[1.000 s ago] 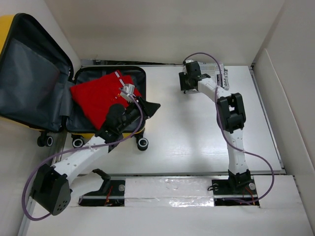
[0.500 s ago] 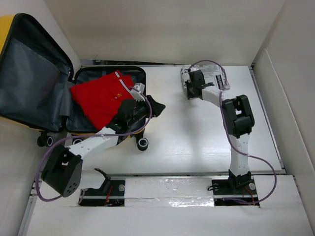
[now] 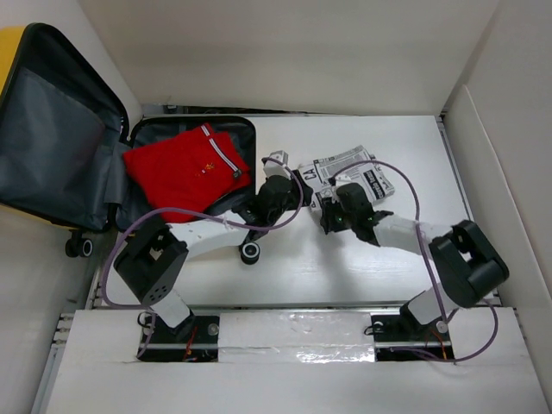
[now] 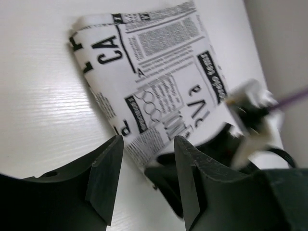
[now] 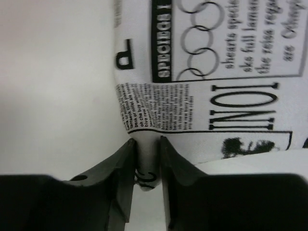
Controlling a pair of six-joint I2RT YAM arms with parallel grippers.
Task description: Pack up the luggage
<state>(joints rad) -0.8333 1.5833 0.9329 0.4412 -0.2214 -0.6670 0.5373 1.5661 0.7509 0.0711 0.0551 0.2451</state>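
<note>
Luggage [image 3: 52, 147] is open at the far-left side of the worktop [image 3: 302, 267]. Its lid stands up at the left with the grey lining facing inward and a bit of yellow shell showing at the top corner. The base half lies flat beside it, wheels toward the near edge. A folded red garment [image 3: 177, 172] lies inside the base half. To the right of the luggage and apart from it, a folded newsprint-pattern cloth [image 3: 354, 164] lies on the worktop. Both arms reach low toward this cloth from opposite sides. Left arm [image 3: 216, 228]: elbow folded close above its base, forearm stretched rightward and low across the near right corner of the luggage base. The left gripper [image 3: 289, 191] sits at the cloth's left edge. In the left wrist view its jaws are spread, and the near edge of the cloth lies ahead of the gap and partly within it. I cannot tell whether either finger touches the fabric. Right arm [image 3: 397, 228]: elbow swung out to the right, forearm angled leftward and down. The right gripper [image 3: 329, 216] is at the cloth's near-left corner. In the right wrist view its jaws are drawn close, pinching a folded edge of the cloth between them. The two grippers sit just beside each other, and the right one shows as a dark shape at the right of the left wrist view.
</note>
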